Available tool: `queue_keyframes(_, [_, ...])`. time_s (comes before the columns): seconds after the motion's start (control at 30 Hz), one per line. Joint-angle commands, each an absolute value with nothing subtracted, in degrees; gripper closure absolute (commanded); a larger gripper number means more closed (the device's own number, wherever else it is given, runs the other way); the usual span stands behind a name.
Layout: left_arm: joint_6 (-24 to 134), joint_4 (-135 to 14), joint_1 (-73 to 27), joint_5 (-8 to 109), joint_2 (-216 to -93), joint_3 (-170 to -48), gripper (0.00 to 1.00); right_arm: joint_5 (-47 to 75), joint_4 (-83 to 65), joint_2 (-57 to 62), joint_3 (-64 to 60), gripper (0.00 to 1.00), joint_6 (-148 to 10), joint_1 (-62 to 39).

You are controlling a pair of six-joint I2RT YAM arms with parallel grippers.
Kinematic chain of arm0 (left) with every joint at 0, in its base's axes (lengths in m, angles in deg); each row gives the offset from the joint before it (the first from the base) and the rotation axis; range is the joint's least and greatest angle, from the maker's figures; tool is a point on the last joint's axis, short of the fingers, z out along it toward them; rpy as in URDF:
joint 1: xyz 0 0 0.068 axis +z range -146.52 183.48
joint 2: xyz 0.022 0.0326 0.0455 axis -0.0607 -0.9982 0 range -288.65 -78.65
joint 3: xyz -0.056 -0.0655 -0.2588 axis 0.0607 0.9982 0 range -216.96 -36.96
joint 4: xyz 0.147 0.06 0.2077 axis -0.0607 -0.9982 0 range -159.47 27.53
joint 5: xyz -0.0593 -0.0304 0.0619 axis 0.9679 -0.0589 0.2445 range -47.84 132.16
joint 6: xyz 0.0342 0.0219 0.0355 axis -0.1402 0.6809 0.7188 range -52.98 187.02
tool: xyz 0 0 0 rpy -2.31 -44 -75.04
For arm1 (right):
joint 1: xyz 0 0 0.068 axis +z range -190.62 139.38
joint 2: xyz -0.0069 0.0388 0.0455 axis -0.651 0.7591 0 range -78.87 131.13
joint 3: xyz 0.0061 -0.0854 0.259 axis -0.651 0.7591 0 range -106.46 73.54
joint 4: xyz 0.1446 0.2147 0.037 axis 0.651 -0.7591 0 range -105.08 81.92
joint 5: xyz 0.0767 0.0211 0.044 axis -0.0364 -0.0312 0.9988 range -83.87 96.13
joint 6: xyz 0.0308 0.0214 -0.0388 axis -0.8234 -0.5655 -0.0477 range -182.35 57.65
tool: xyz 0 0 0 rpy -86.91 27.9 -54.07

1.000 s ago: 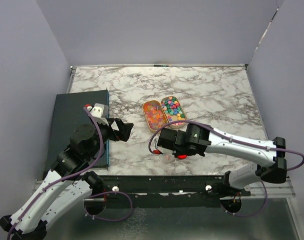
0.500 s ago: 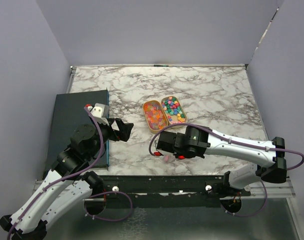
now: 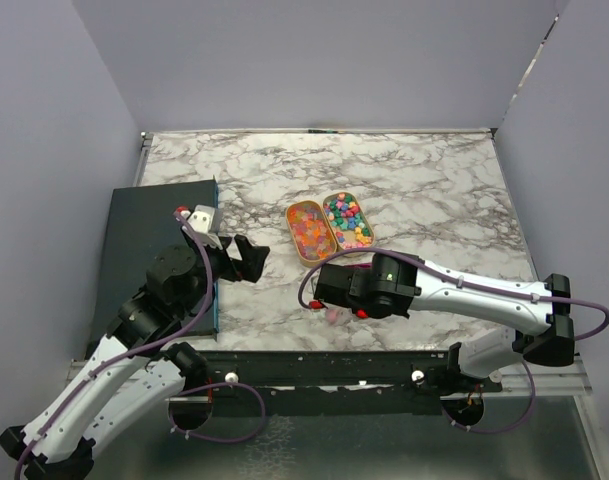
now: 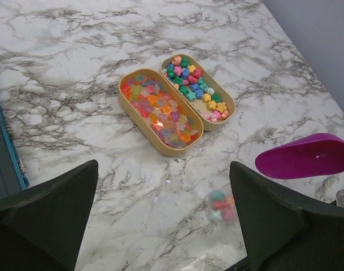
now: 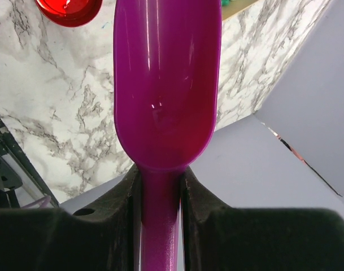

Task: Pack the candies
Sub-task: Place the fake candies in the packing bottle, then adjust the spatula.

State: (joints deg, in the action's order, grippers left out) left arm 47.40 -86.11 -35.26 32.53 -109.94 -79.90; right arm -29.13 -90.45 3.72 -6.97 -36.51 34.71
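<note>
At the front edge of the tabletop (image 3: 434,180): right pincer (image 5: 159,192) clamps the empty scoop (image 5: 163,84) beside the jar (image 4: 220,206).
The left pincer (image 4: 163,195) stands open. Most candies (image 4: 190,84) lie in the trays (image 4: 160,148) at centre; the jar is small, so a tipped load may scatter.

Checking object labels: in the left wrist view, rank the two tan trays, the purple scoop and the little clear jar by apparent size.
1. Gummy tray and star-candy tray: look alike, not ranked.
2. Purple scoop: cut off by the frame, so unsure.
3. Clear jar: clearly smallest.
</note>
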Motion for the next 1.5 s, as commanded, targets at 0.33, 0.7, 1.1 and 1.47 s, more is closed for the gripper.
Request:
queue_keyframes(0.33, [47.9,-83.2,-35.5,41.7,-112.8,-78.8,0.01,-26.9,-74.2,-5.2,-2.8,1.0,-40.6,35.1])
queue_keyframes(0.7, [47.5,-80.6,-35.5,48.3,-114.9,-78.0,0.01,-20.5,-53.1,-11.4,7.9,0.99,-40.0,35.1])
queue_keyframes(1.1, [47.1,-79.5,-35.4,50.5,-116.8,-77.6,0.01,-13.5,-38.2,-13.8,14.5,0.99,-38.3,34.9])
queue_keyframes(1.47, [47.2,-79.4,-35.5,51.5,-118.7,-77.7,0.01,-14.3,-35.6,-18.3,18.0,1.0,-38.8,34.9])
